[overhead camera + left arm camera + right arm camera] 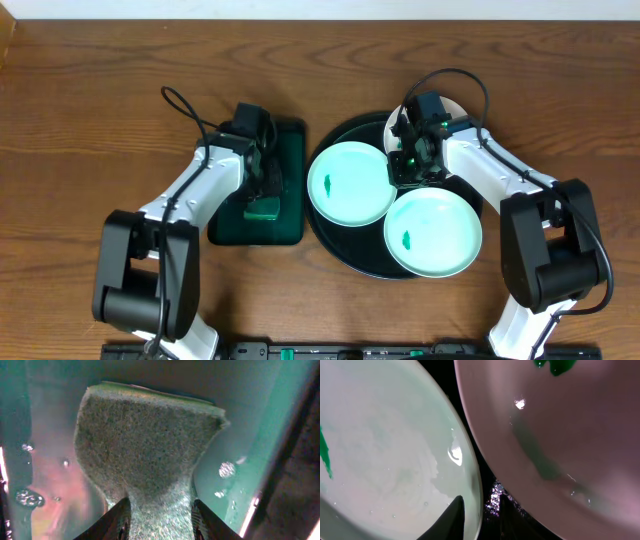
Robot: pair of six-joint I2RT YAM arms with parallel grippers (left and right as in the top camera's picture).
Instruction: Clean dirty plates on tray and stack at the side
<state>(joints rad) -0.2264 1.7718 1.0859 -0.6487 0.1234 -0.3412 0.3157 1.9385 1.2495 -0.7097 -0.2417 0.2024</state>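
Observation:
Three pale plates lie on the round black tray (345, 252): one at the left (350, 190), one at the front right (440, 235), and one at the back (456, 107), mostly hidden by my right arm. The first two show a green smudge. My right gripper (408, 172) sits low where the plates meet. In the right wrist view its fingers (481, 500) are part open astride the rim of a mint plate (390, 450), with a pinkish-lit plate (560, 425) beside it and the black tray (437, 370) between them. My left gripper (265, 195) (160, 510) is closing on the green sponge (145, 445).
The dark green rectangular tray (290, 228) lies left of the black tray, with the sponge (264, 209) and my left gripper over it. Its wet green floor (240, 410) shows around the sponge in the left wrist view. Brown wooden table (90, 120) surrounds both trays.

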